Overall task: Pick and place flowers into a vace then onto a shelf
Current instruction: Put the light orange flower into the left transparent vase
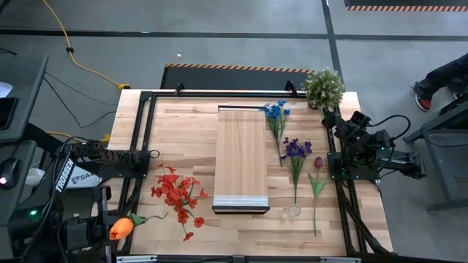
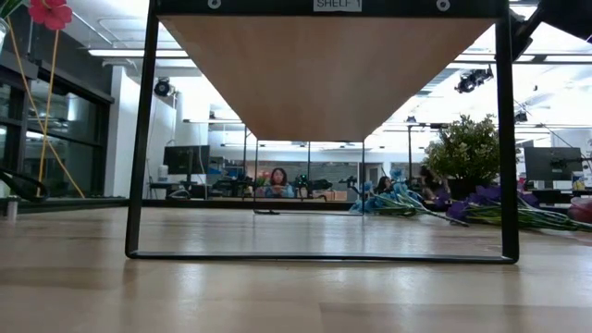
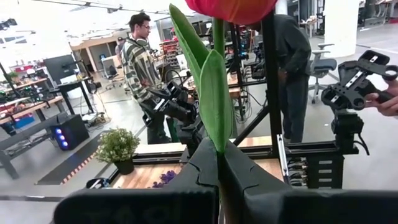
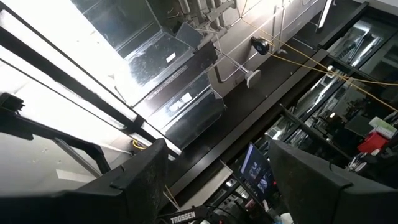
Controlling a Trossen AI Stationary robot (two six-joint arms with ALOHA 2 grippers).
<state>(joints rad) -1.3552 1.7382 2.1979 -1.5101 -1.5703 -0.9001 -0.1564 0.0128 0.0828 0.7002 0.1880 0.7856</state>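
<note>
1. High view: shelf (image 1: pixel 241 157) at centre of the counter (image 1: pixel 183 120). Red flowers (image 1: pixel 178 193) lie to its left; blue flower (image 1: pixel 276 115), purple flower (image 1: pixel 296 153) and dark-red flower (image 1: pixel 317 172) lie to its right. Left end effector (image 1: pixel 110 229) is at the counter's near-left corner, with the orange flower (image 1: pixel 121 228).
2. Low view: shelf underside (image 2: pixel 324 69) overhead.
3. Left wrist view: left end effector (image 3: pixel 219 163) clamped on the orange flower's stem (image 3: pixel 217 93).
4. Right wrist view: right end effector (image 4: pixel 217 177) points upward, fingers spread, nothing between them.

A robotics lab or workshop in an open industrial hall. A slatted light-wood tabletop (image 1: pixel 183 124) in a black metal frame stands on a grey concrete floor (image 1: pixel 241 44) crossed by a yellow cable (image 1: pixel 73 55). Far behind it are desks with dark monitors (image 2: pixel 185 159), a seated person (image 2: pixel 277 182) and ceiling strip lights (image 2: pixel 120 53).
</note>
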